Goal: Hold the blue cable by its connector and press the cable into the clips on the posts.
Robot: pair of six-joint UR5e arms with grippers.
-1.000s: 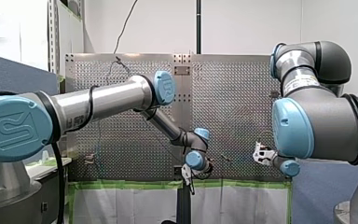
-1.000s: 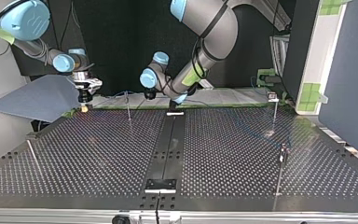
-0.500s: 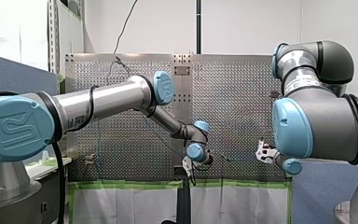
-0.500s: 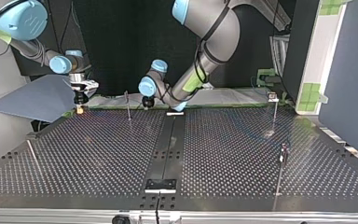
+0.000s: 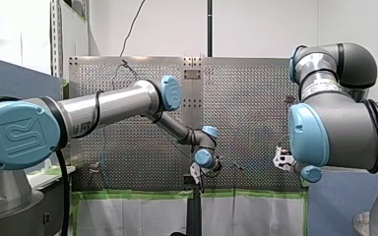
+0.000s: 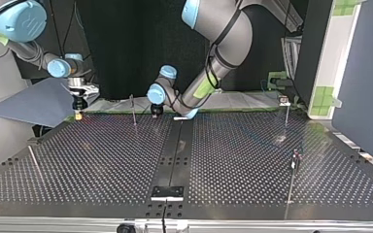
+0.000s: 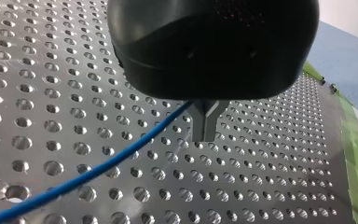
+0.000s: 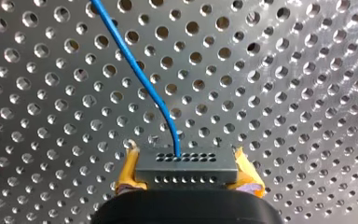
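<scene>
Where my right gripper shows in its wrist view, its yellow pads pinch the grey connector at both ends; the blue cable leaves the connector and curves away over the perforated table; on my left gripper the metal fingers are pressed together at the tips, the cable emerging just beside their base; in the top view a thin post stands between both grippers.

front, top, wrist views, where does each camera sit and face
Front: behind the arms, facing the table; my left arm and my right arm show.
Top: across it, facing them.
Left wrist: on my left arm, along left gripper.
Right wrist: on my right arm, along right gripper holding connector.
Both wrists share the blue cable.
</scene>
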